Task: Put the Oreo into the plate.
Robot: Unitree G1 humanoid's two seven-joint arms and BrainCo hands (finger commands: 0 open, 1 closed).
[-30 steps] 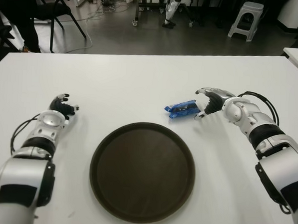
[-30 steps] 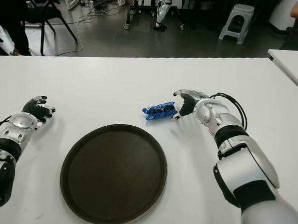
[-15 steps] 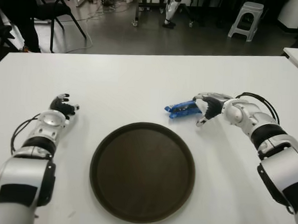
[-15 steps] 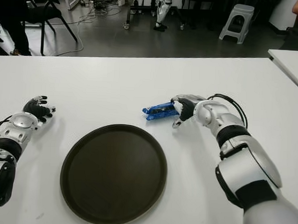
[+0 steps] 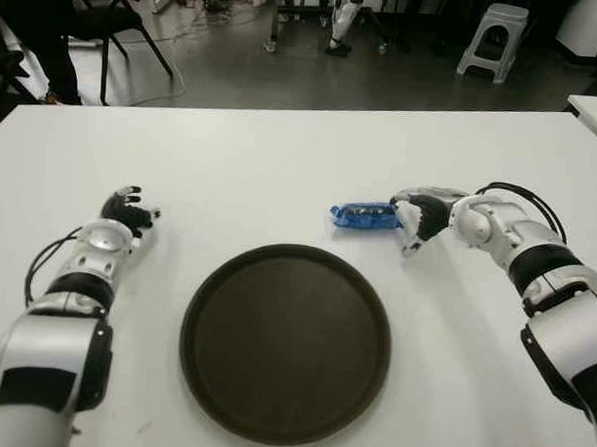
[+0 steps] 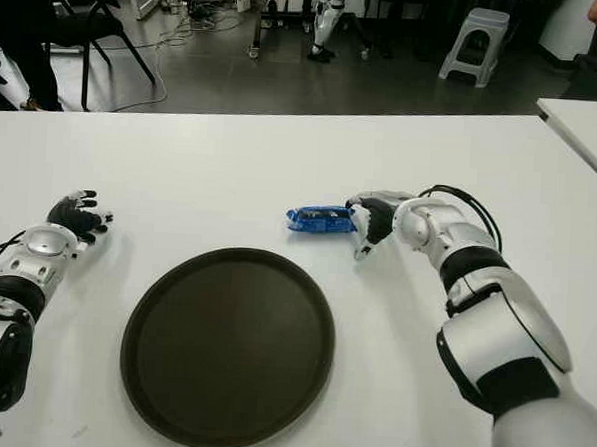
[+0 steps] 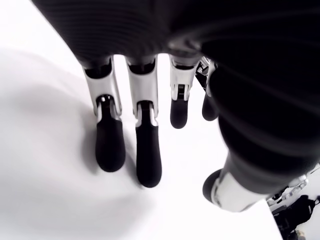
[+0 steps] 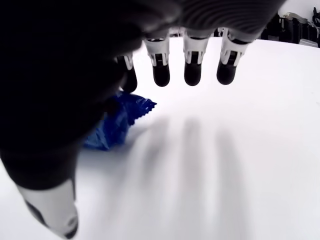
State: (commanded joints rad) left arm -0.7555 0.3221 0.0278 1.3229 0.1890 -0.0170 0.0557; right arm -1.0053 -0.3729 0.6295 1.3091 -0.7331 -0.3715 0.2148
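Oreo pack (image 5: 365, 215) blue, flat on white table (image 5: 282, 163), just beyond plate's (image 5: 284, 341) far right rim, outside it | right hand (image 5: 420, 216) at pack's right end, fingers (image 8: 192, 70) extended, nothing gripped | left hand (image 5: 126, 213) idle, relaxed, well left of plate, holding nothing

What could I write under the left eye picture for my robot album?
Robot's right hand reaches the blue Oreo pack beside the empty brown plate; left hand waits far left.
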